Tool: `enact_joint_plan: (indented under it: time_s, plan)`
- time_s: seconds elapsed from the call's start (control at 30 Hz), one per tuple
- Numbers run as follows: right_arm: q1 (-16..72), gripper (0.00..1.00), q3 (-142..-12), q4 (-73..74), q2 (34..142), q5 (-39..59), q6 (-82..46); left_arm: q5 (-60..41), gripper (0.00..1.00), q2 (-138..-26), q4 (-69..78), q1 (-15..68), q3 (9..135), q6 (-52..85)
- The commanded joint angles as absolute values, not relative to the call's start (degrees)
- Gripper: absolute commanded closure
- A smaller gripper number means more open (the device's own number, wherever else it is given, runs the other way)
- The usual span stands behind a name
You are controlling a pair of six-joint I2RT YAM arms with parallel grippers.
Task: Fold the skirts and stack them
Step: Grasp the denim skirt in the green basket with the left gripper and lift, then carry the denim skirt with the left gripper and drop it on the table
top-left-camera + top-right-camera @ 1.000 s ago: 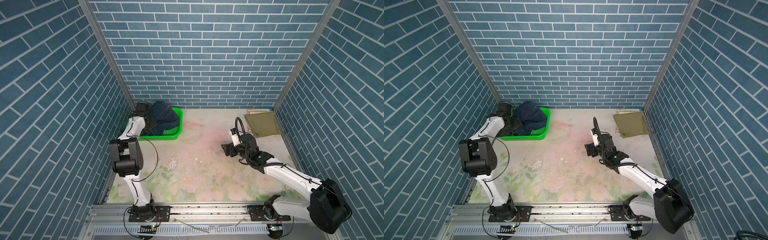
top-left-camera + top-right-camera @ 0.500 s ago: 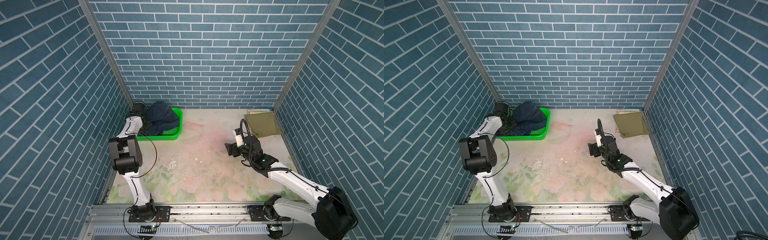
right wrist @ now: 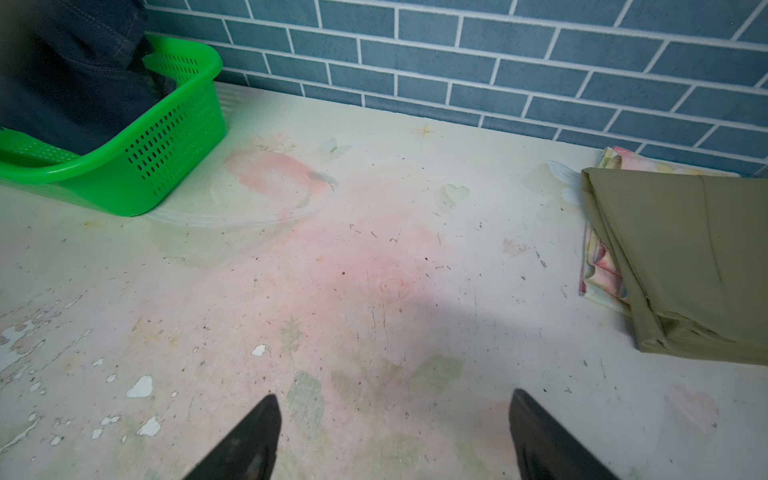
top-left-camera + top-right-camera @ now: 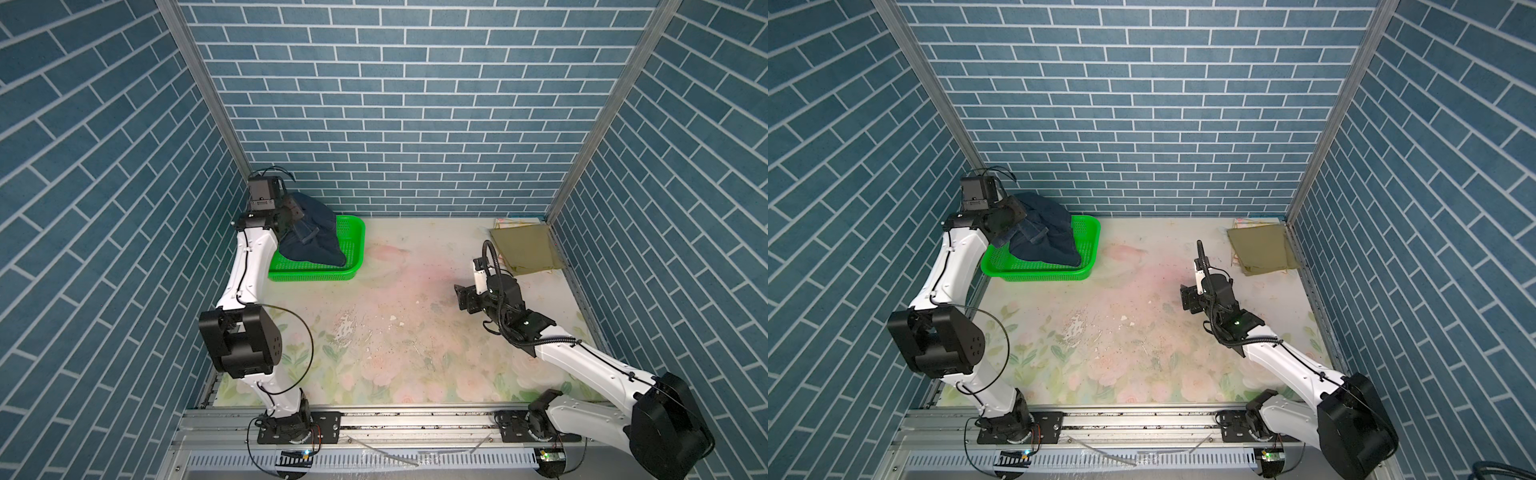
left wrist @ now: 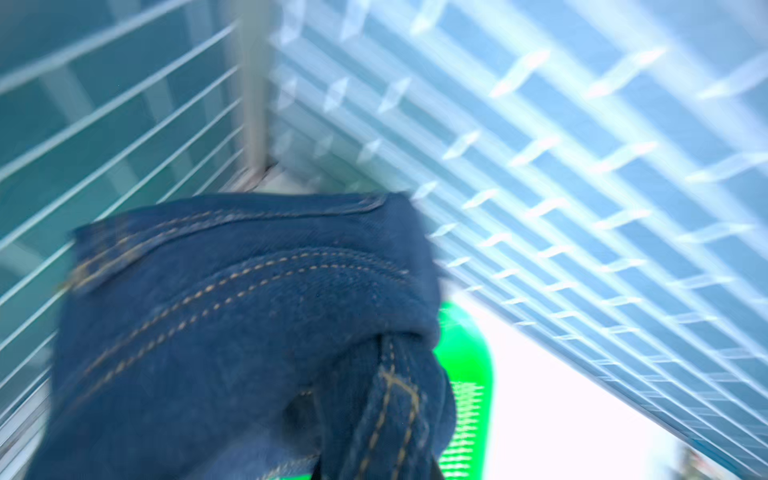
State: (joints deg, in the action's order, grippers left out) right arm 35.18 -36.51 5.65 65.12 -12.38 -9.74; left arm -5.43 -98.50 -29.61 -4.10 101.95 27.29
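Since a second ago the left gripper (image 4: pixel 296 214) has pinched the stiff, stitched denim skirt (image 4: pixel 316 243), drawing it into a peak over the perforated green basket (image 4: pixel 358 232), left of centre. The right gripper (image 4: pixel 460 297) hovers mid-right, fingers (image 3: pixel 249 440) spread; the smooth khaki skirt (image 4: pixel 525 249) lies folded on the floral skirt (image 3: pixel 600 270), far right.

1. Far left corner blocked: green basket (image 4: pixel 311 274), denim skirt (image 4: pixel 316 241) heaped above its rim.
2. Far right corner taken: folded olive skirt (image 4: pixel 523 249) atop floral skirt (image 3: pixel 598 270).
3. Bench (image 4: pixel 395 291) between them lay bare, a wide passage.
4. Right tool (image 3: pixel 392 395), jaws apart, hung over open bench right of centre.
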Motion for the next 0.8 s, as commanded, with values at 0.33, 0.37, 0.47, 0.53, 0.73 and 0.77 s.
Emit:
enact_joint_plan:
  time_s: [0.33, 0.37, 0.47, 0.53, 0.73, 0.77]
  plan:
    - [26.6, 0.15, -32.4, 7.9, 61.5, -14.9, -23.0, -17.1, 1.00, -89.5, -24.1, 16.1, 115.7, 20.2]
    - [25.6, 0.15, -32.2, 7.2, 60.2, -14.6, -24.0, -17.8, 1.00, -89.2, -25.1, 18.1, 116.9, 19.7]
    - [24.1, 0.15, -33.0, 2.7, 55.4, -15.9, -25.3, -19.2, 1.00, -88.1, -27.4, 23.6, 118.0, 19.2]
    - [23.4, 0.15, -33.9, -1.2, 51.6, -17.1, -26.2, -20.9, 1.00, -86.9, -27.1, 26.4, 115.3, 20.7]
    - [22.9, 0.14, -35.9, -12.7, 41.9, -17.3, -29.2, -24.4, 1.00, -83.0, -15.6, 28.6, 88.4, 28.9]
    - [22.9, 0.15, -36.5, -14.5, 41.4, -16.7, -29.0, -24.5, 1.00, -83.3, -13.6, 28.6, 83.9, 29.1]
